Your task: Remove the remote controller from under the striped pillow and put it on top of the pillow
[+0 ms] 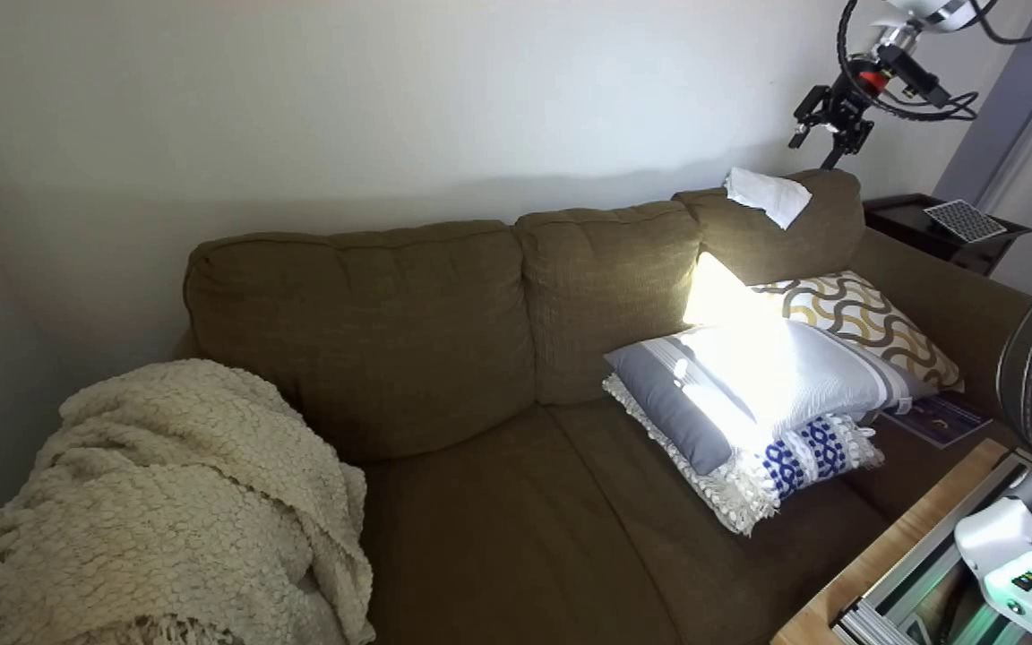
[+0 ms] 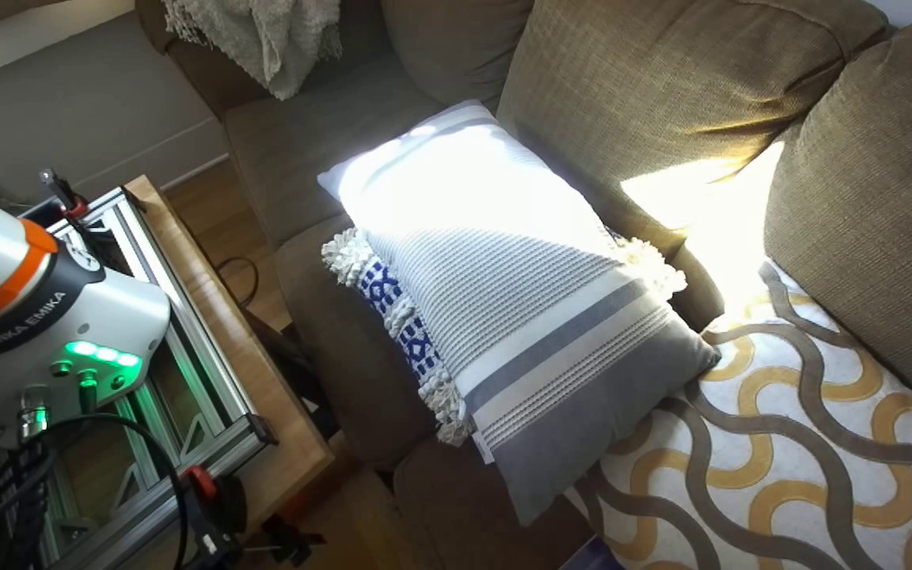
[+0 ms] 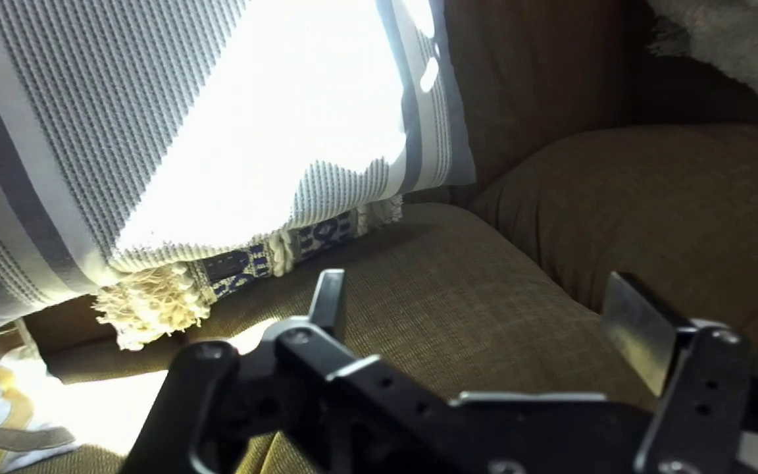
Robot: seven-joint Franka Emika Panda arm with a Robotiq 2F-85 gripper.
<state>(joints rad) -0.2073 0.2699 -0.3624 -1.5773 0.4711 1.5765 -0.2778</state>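
Note:
The striped pillow (image 1: pixel 829 367) is white and grey with dark bands at its ends. It lies on a fringed pillow with blue patterns (image 1: pixel 807 455) on the sofa seat. Both also show in an exterior view, striped (image 2: pixel 503 293) above fringed (image 2: pixel 416 348). In the wrist view the striped pillow (image 3: pixel 122 85) fills the upper left. A small dark shape (image 3: pixel 226 264) shows under its edge there; I cannot tell whether it is the remote controller, which is otherwise hidden. My gripper (image 1: pixel 815 150) is open and empty, high near the sofa back's top, apart from the pillows; its fingers (image 3: pixel 475 283) show in the wrist view.
The brown sofa (image 1: pixel 426 349) has a tall back behind the pillows. A yellow-and-grey wavy pillow (image 2: pixel 788 443) and a flat book (image 1: pixel 937 419) lie beside the stack. A white cloth (image 1: pixel 767 193) hangs over the backrest. A cream blanket (image 1: pixel 176 502) covers the far end.

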